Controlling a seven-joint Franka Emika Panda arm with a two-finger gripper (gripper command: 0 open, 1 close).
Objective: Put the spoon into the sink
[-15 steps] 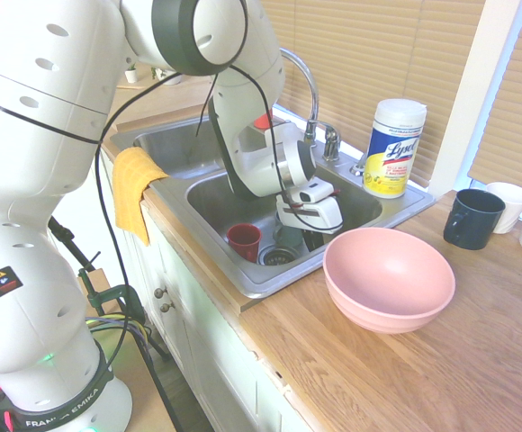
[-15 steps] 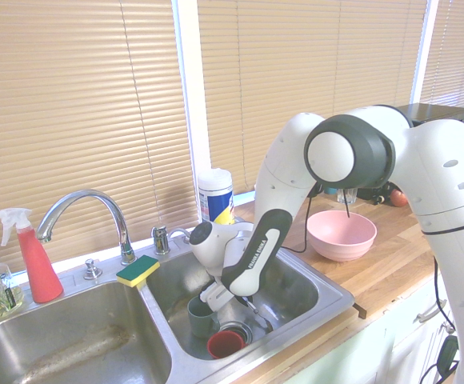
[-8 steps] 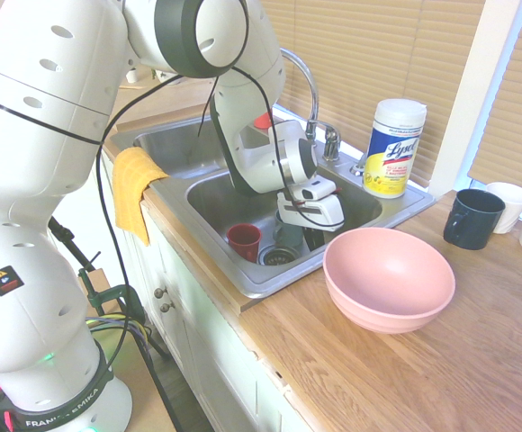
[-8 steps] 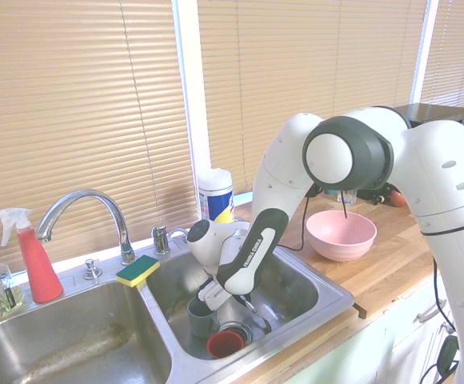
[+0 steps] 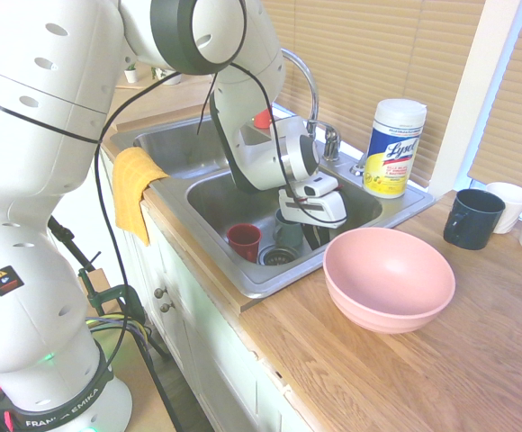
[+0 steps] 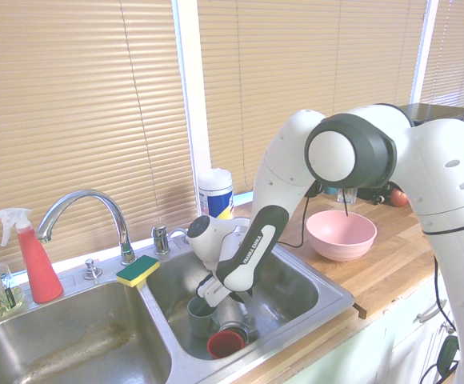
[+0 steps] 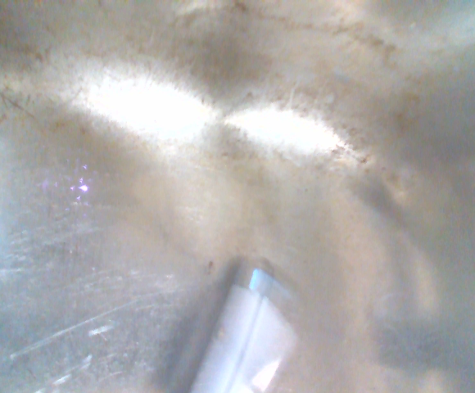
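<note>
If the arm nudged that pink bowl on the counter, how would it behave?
The pink bowl would probably slide rather than tip, since it sits upright and wide. Its smooth, curved outside could feel slippery, and its walls look stiff.

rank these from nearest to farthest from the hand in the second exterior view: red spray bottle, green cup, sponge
1. green cup: right basin, just under the hand
2. sponge: on the divider's rear end
3. red spray bottle: far left, behind the left basin

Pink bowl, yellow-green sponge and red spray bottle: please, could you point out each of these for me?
Pink bowl (image 5: 389, 272): first exterior view, on its inside wall.
Yellow-green sponge (image 6: 138, 269): second exterior view, on its top face.
Red spray bottle (image 6: 38, 268): second exterior view, on its body.
</note>
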